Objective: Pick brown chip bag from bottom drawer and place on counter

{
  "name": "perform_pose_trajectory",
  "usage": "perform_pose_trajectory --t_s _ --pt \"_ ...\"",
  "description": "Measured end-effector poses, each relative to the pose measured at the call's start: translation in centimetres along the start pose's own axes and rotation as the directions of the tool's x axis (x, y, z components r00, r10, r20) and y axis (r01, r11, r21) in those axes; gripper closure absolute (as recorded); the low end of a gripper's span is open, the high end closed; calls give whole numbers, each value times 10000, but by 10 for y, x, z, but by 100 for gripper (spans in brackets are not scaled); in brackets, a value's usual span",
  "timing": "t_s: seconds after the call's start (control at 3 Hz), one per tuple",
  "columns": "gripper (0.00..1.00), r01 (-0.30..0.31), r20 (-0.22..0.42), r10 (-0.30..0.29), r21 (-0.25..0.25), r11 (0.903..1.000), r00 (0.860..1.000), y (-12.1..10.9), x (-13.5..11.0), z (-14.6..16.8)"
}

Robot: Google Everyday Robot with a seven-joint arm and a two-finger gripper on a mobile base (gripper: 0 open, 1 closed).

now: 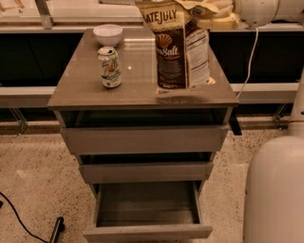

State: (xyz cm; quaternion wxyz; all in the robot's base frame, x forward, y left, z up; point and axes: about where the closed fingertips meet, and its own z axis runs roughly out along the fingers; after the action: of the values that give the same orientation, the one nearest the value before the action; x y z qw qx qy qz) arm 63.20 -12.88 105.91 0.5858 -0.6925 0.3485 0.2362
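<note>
The brown chip bag [176, 47] hangs upright over the right half of the counter [85, 85], its bottom edge just above or at the surface. My gripper [202, 10] is at the top of the view, shut on the bag's cream top edge. The bottom drawer [147, 213] is pulled open and shows an empty grey floor.
A white-and-green drink can [109, 67] stands on the counter's left half, with a white bowl [108, 34] behind it. The two upper drawers [142, 140] stand slightly ajar. My white arm [275, 190] fills the lower right. A black cable [19, 218] lies on the floor at left.
</note>
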Motion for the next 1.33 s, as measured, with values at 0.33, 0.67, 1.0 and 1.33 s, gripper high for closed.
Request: perform_pose_trajectory --t_s 0.33,0.67,1.0,1.33 --pt "100 718 222 -723 238 9971 9971 -7 54 28" --pt "100 743 170 -749 342 9967 9970 -12 54 34" --pt "100 816 147 -821 324 9961 9965 -1 62 34" --pt "100 813 -435 -805 175 9965 9958 59 79 41"
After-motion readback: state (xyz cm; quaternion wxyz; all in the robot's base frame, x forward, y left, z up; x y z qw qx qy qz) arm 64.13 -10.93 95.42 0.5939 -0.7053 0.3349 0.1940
